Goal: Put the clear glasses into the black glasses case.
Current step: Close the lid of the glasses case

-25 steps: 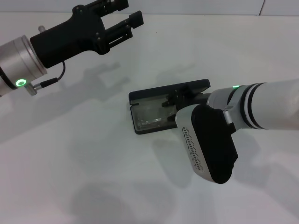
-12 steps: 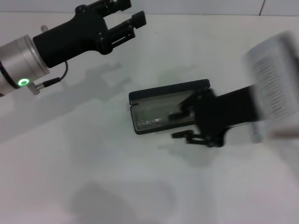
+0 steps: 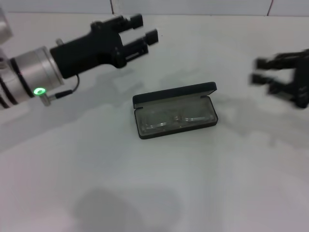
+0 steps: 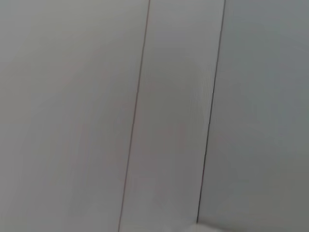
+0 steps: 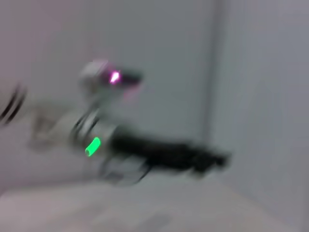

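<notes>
The black glasses case [image 3: 145, 133] lies open in the middle of the white table, its lid [image 3: 174, 94] standing up at the back. The clear glasses [image 3: 176, 119] rest inside the case on the grey lining. My right gripper [image 3: 256, 70] is open and empty, well to the right of the case near the picture's edge, and blurred. High at the back left, beyond the case, my left gripper [image 3: 145, 28] hangs open and empty. The right wrist view shows the left arm [image 5: 145, 150] far off and blurred.
The white table [image 3: 154, 193] stretches bare around the case. A pale panelled wall [image 4: 169, 116] fills the left wrist view.
My right gripper has pulled out of the case and swung away to the right. My left arm has shifted slightly right.
</notes>
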### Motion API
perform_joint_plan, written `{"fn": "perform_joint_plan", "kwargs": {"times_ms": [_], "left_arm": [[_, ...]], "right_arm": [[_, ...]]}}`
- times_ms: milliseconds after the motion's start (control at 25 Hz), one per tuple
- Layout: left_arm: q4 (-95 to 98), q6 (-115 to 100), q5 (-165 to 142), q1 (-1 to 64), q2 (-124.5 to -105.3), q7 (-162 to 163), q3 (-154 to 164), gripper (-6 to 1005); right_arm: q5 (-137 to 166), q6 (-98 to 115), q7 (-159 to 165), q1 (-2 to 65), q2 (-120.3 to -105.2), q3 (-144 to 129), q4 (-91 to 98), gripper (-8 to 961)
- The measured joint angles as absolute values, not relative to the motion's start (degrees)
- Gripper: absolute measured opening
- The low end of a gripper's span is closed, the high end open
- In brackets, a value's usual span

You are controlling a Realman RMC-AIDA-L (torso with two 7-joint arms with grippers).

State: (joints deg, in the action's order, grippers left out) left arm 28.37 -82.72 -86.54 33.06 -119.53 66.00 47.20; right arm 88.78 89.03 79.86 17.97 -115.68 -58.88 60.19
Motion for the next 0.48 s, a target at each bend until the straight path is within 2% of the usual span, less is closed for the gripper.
{"fn": "perform_joint_plan", "kwargs": {"times_ms": [200,480], "left_arm": [[27.92,-74.03,-86.71,35.02,-119.7,68.52,55.81,601],[27.84,-61.05,-86.24,38.59,-120.06,73.68,66.32,601]], "right_arm": [[79.76,91.29,74.41,17.55,-115.65,-48.15,47.28,297],[77.92,92.32,70.88,17.95,-115.57,-46.01,43.3,297]]}}
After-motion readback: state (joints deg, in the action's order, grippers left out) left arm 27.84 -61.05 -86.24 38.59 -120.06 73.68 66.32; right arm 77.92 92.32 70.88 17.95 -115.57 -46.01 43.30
